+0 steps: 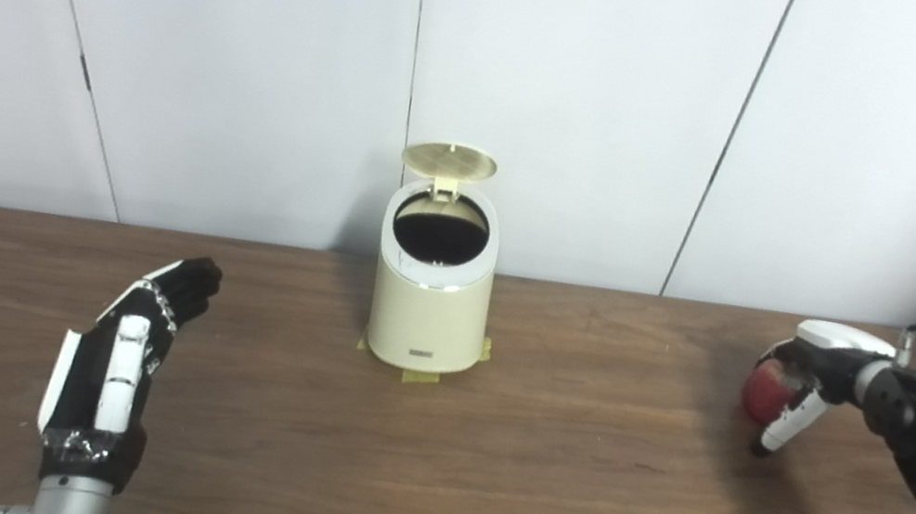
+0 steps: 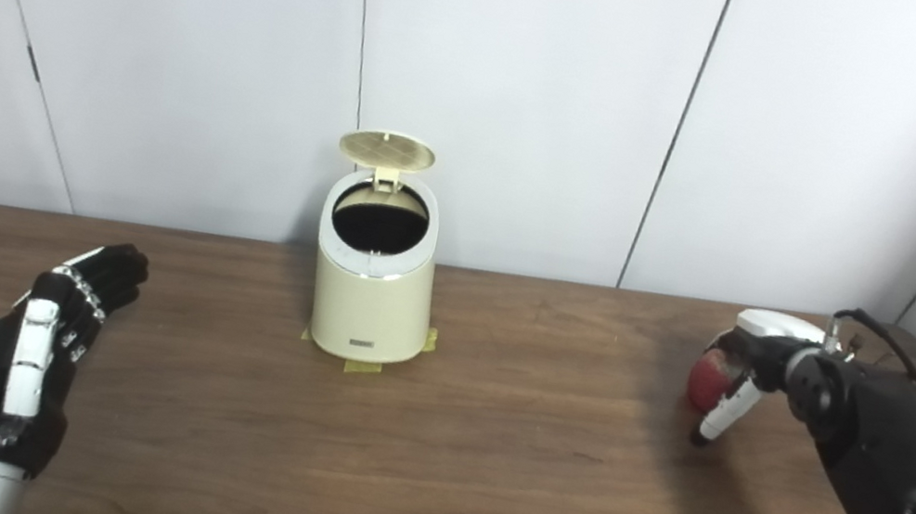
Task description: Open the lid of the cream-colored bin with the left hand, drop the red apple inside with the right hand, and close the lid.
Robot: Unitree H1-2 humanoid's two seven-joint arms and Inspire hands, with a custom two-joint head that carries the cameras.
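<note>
White panelled wall (image 1: 268,54) with dark vertical seams behind; dark wood-grain table (image 1: 474,486) in front.

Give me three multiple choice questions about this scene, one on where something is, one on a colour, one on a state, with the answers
1. Where is the apple?
A. inside the bin
B. at the table's right side, in the right hand
C. beside the left hand

2. What colour is the bin?
A. cream
B. blue
C. black

3. How is the lid?
A. shut
C. lying on the table
B. swung up open

Answers:
1 B, the right hand's fingers curl around it far right of the bin.
2 A, its body is pale cream.
3 B, the lid stands above the dark opening, while the left hand waits open and apart.
</note>
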